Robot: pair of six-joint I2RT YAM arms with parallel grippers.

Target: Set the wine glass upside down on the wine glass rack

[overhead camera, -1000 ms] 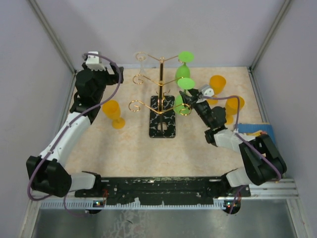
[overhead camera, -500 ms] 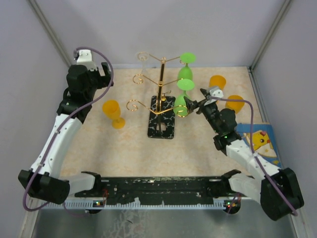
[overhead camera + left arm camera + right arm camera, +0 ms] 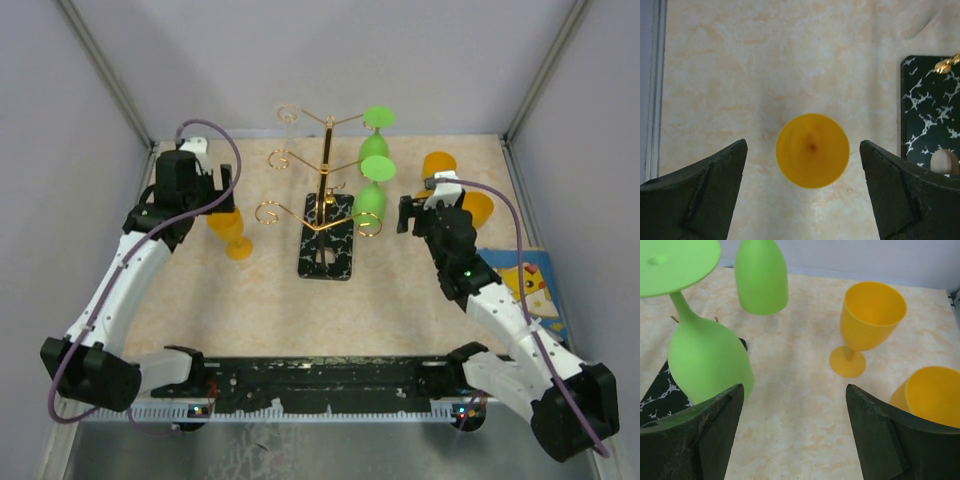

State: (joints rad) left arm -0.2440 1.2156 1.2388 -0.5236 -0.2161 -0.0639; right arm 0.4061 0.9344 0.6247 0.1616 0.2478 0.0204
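Observation:
The gold wire wine glass rack stands on its black veined base at mid table. Two green wine glasses hang upside down on its right arms; both show in the right wrist view. My right gripper is open and empty, just right of the lower green glass. My left gripper is open above an upright orange wine glass, which lies between its fingers seen from above. The rack's left arms are empty except for a clear glass upside down on the back one.
Two more orange glasses stand at the right: one upright, another closer to my right arm. A blue and yellow picture card lies at the right edge. The rack base edge shows in the left wrist view.
My right gripper let go of the lower green glass, which now hangs on the rack, and drew back to the right. My left gripper moved down over the left orange glass.

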